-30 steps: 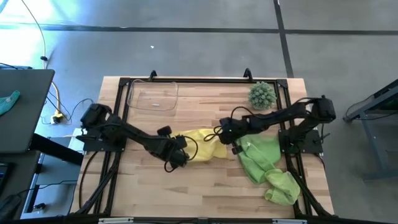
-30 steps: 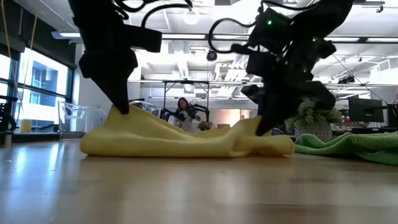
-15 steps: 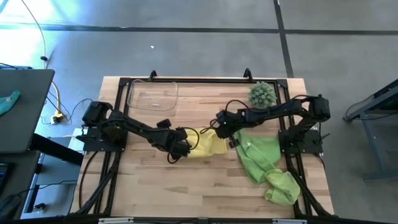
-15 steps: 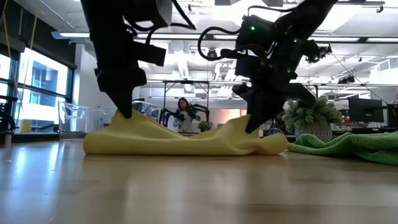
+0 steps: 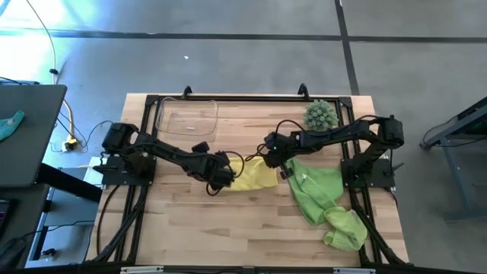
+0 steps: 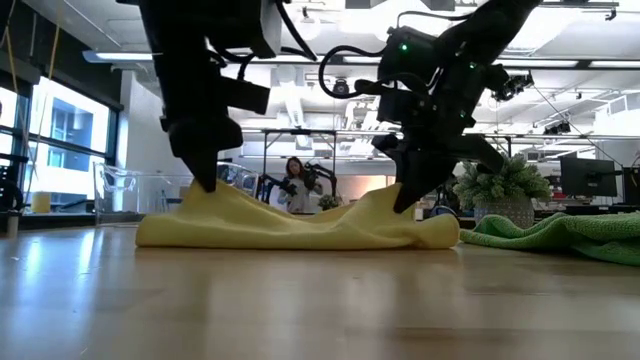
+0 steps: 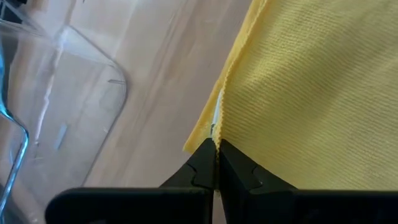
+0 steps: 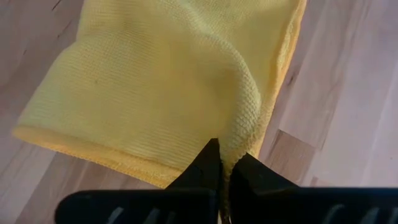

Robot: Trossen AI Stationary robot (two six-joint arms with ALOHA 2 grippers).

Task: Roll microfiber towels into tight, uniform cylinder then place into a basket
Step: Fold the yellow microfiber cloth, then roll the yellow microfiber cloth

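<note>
The yellow towel [image 5: 255, 175] stretches between the left gripper [image 5: 223, 173] and right gripper [image 5: 272, 157], both clenched on its edges; the basket [image 5: 186, 116] sits far-left, holding nothing.

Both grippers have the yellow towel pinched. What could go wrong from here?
1. The left gripper and right gripper each hold only a thin edge of the yellow towel; it might slip free.
2. The green towels lie right beside it and could get dragged along.
</note>
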